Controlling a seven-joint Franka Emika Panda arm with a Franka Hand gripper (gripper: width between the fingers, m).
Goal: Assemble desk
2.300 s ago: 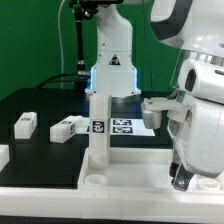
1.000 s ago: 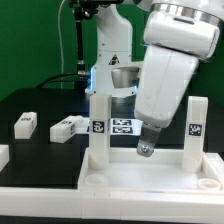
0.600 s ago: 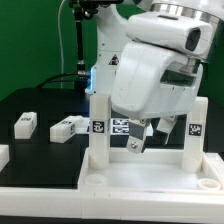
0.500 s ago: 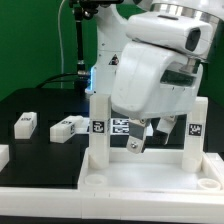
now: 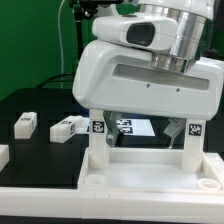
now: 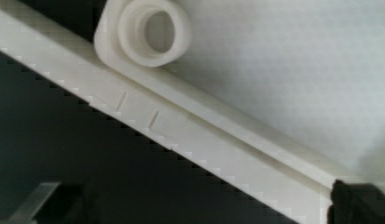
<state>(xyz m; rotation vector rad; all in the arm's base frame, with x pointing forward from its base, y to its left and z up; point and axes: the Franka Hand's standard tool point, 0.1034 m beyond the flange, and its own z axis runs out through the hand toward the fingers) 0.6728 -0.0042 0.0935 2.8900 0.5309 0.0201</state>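
Observation:
The white desk panel (image 5: 140,176) lies flat at the front of the black table. Two white tagged legs stand upright in it, one on the exterior view's left (image 5: 97,142) and one on the right (image 5: 193,143). The arm's big white body (image 5: 150,75) hangs over the panel and the gripper's fingers show below it in the exterior view. In the wrist view the panel (image 6: 260,80), its rim and a round corner socket (image 6: 150,30) lie below. My gripper (image 6: 203,205) is open, with a dark fingertip (image 6: 47,205) at each side and nothing between them.
Two loose white legs (image 5: 25,123) (image 5: 67,128) lie on the black table at the exterior view's left. Another white piece (image 5: 3,155) shows at the left edge. The marker board (image 5: 135,126) lies behind the upright legs.
The arm has swung across and toward the camera, and now covers about a third of the exterior view. The gripper has opened wider. The legs and panel have not moved.

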